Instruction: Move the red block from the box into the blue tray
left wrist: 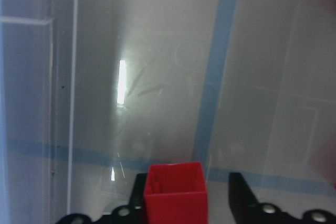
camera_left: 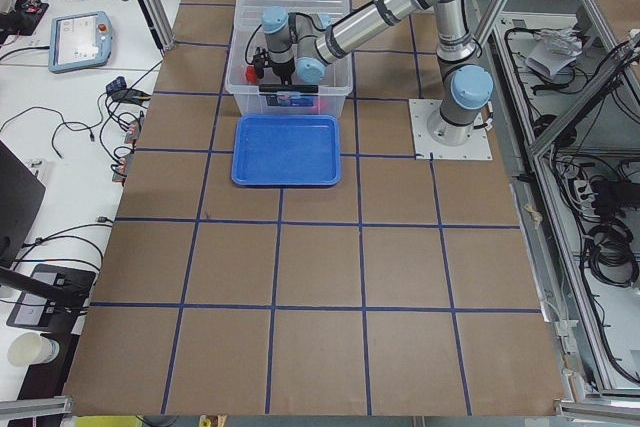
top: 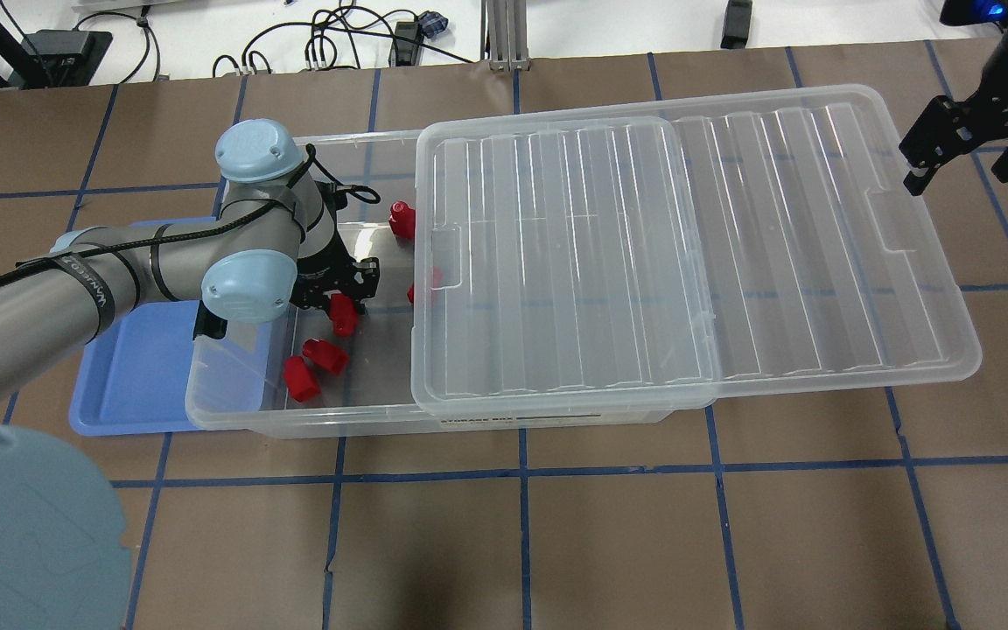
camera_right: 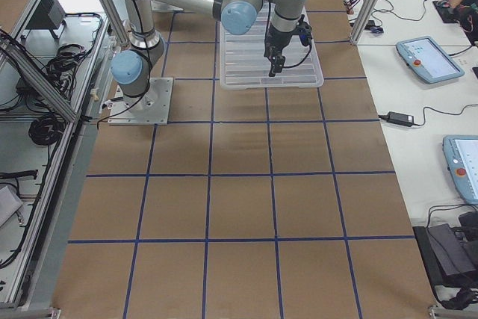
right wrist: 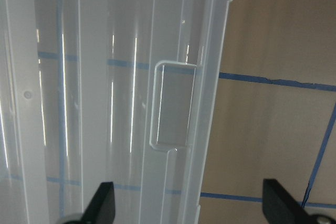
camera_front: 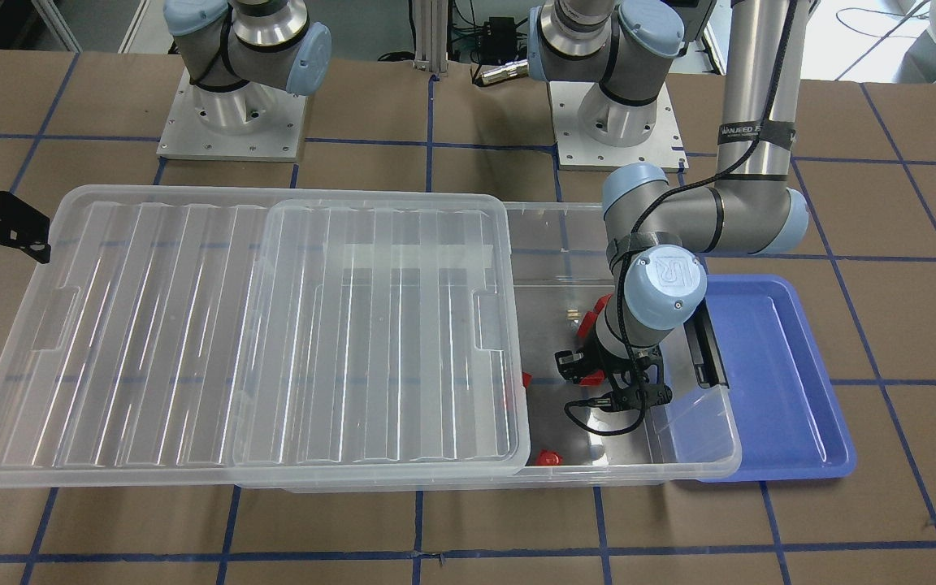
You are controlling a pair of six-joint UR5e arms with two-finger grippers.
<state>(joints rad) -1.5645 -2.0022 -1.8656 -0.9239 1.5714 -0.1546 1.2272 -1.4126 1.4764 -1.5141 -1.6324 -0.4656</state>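
left gripper (left wrist: 188, 179), from its own wrist camera: two black fingers parted around one red block (left wrist: 176, 196). the block sits against one finger (left wrist: 138, 195) with a gap to the other, so the grip is not closed on it. beneath is the clear floor of the box (left wrist: 131, 93).

right wrist camera: right gripper (right wrist: 188, 187) is spread wide, holding nothing, above the rim of the ribbed lid (right wrist: 94, 77) and the brown table (right wrist: 273, 35).

overhead view: one box (top: 233, 413), one lid (top: 600, 262), one blue tray (top: 132, 376), five red pieces (top: 326, 353) counting the block at the gripper. all five lie in the box's uncovered end, toward the table's left end; one is half under the lid's edge. the lid is offset toward the table's right end and overhangs the box there. the tray lies just beside the box's left end.

front-facing view: the left arm's wrist hides only the top of its gripper; four red pieces show in the box.

side views: the tray lies flat at the box's end; the right gripper hangs over the lid's end nearest the table's right end.
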